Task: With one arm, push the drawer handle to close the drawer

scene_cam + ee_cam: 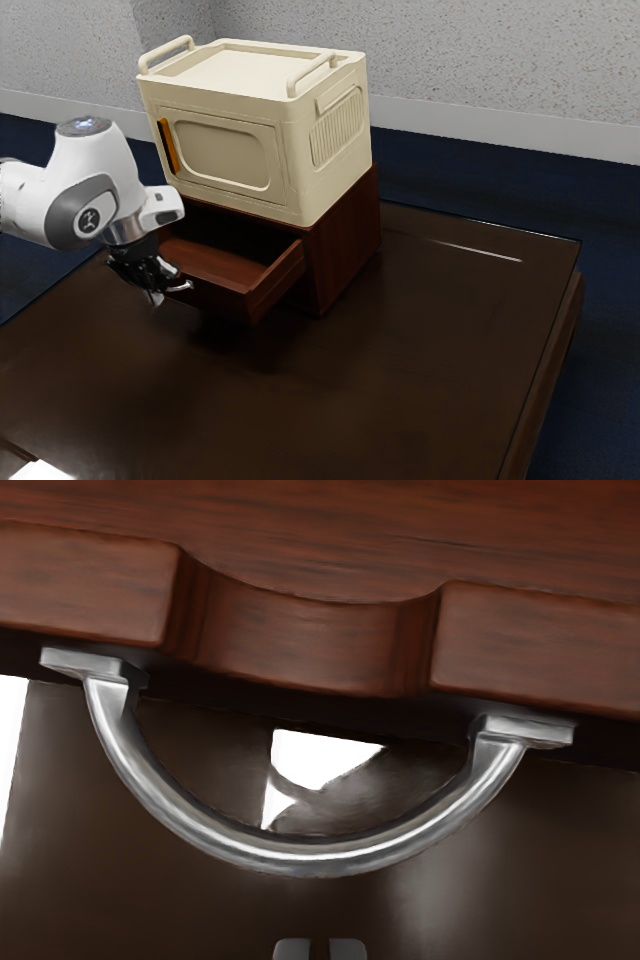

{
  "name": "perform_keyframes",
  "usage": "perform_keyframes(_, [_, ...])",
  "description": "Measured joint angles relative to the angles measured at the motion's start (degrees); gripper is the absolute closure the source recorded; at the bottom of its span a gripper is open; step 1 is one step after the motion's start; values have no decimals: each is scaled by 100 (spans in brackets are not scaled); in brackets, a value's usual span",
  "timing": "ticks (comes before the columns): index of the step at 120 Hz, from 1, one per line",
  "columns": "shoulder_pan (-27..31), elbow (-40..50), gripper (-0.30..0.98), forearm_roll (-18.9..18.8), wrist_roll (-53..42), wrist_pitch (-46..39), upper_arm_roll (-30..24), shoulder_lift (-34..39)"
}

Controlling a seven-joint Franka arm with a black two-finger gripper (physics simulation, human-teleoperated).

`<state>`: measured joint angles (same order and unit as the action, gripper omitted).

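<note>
Hovering over the glossy dark-brown surface (400,380), the black two-finger hand (155,293), set narrow, is near the curved silver metal handle (300,860). Beyond, the reddish-brown wooden drawer (222,299) stands open; farther back sits a cream box-shaped cabinet (300,195).

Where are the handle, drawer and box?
Handle (310,857): wrist view, lowest part of its curved bar, at the middle.
Drawer (225,302): exterior view, its front panel.
Box (230,158): exterior view, the front door panel.
</note>
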<state>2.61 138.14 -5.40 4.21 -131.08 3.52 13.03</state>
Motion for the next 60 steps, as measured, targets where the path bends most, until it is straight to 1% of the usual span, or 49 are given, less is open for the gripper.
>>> perform_keyframes(19, [10,-101,78,8,-66,-372,0,-331])
perform_keyframes(60, [-72,-1115,78,0,-178,-710,-17,-1237])
